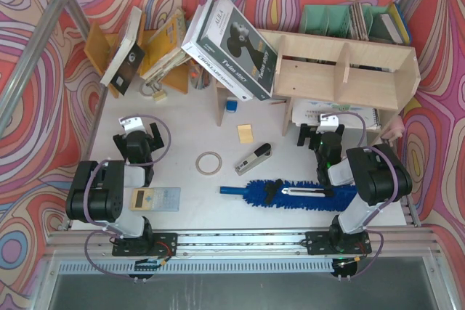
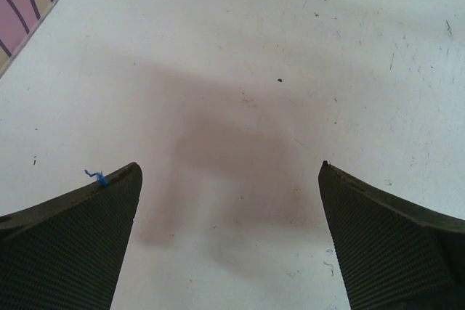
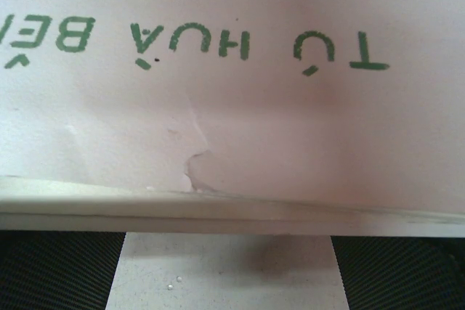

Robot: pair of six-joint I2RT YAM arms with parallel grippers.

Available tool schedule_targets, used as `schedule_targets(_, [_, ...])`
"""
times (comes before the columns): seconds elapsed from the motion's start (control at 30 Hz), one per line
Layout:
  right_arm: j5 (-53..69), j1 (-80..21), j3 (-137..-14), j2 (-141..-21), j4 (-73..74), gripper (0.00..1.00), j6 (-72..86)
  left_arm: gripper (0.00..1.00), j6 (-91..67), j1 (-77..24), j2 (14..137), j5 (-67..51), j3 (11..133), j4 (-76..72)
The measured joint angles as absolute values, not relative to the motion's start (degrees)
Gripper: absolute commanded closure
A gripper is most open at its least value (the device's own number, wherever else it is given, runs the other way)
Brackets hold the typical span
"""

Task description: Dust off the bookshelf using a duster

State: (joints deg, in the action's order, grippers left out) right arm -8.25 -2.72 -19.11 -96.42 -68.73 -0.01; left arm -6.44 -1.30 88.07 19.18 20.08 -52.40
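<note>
The bookshelf (image 1: 363,81), pale plywood with upright dividers, stands at the back right of the table. The blue fluffy duster (image 1: 256,192) lies flat near the front edge, its flat handle (image 1: 231,190) pointing left. A thin silver rod with a black clip (image 1: 305,192) rests on top of it. My right gripper (image 1: 322,133) is open just behind the duster, in front of the shelf. In the right wrist view my right gripper (image 3: 227,252) faces a white booklet with green lettering (image 3: 240,107). My left gripper (image 1: 138,130), (image 2: 229,168) hangs open over bare table at the left and holds nothing.
A tape ring (image 1: 209,162), a silver-black stapler (image 1: 254,157) and a yellow note pad (image 1: 245,133) lie mid-table, a calculator (image 1: 155,198) at the front left. A large boxed book (image 1: 232,41) leans on the shelf's left end. An orange-brown rack of tilted books (image 1: 145,49) stands back left.
</note>
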Motion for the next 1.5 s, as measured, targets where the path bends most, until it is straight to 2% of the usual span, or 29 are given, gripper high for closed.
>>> schedule_targets(0.93, [-8.27,-2.72,-19.11,-96.42,-68.73,0.01,-0.01,0.02,-6.35,-1.3,87.74,18.17,18.11,-55.35])
schedule_targets(1.2, [-7.53,-2.72,-18.94,-96.42,-68.97,0.01,-0.32,0.02,-6.0,-2.46,79.64,19.4,15.53,-55.44])
schedule_targets(1.5, [-6.28,-3.14,-16.43,-95.15,-71.57,0.01,-1.3,0.02,-2.52,-8.86,71.42,25.65,15.09,-53.45])
